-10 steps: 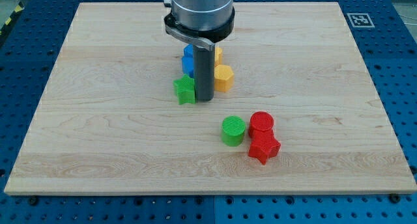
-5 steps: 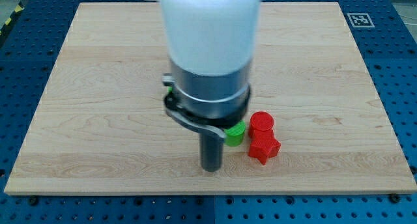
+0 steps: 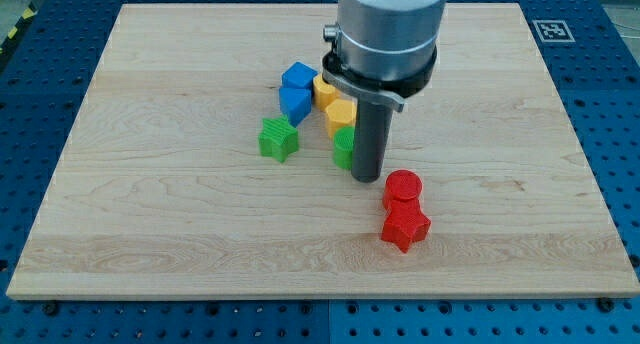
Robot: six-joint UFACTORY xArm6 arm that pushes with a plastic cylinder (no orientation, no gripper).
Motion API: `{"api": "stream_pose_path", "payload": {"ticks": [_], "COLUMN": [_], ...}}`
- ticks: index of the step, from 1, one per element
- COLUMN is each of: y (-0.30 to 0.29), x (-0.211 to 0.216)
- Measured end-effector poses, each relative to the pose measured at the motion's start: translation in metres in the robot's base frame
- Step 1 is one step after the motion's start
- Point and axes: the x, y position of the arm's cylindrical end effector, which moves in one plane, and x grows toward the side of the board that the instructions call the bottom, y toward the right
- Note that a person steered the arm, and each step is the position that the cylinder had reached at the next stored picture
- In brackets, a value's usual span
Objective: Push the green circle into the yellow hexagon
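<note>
My tip [image 3: 367, 176] touches the green circle [image 3: 343, 146] from lower right; yellow hexagon [image 3: 340, 115] just above; no gripper fitted

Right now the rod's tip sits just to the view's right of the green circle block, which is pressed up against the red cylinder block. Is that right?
Not quite. In the camera view my tip is indeed just right of the green circle block, but that block lies against the yellow hexagon block above it, not the red cylinder block, which stands apart toward the view's bottom right.
</note>
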Motion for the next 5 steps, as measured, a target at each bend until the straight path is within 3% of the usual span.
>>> {"api": "stream_pose_path", "payload": {"ticks": [1, 3, 5], "y": [-0.011, -0.013, -0.077], "x": [-0.015, -0.007, 0.011]}}
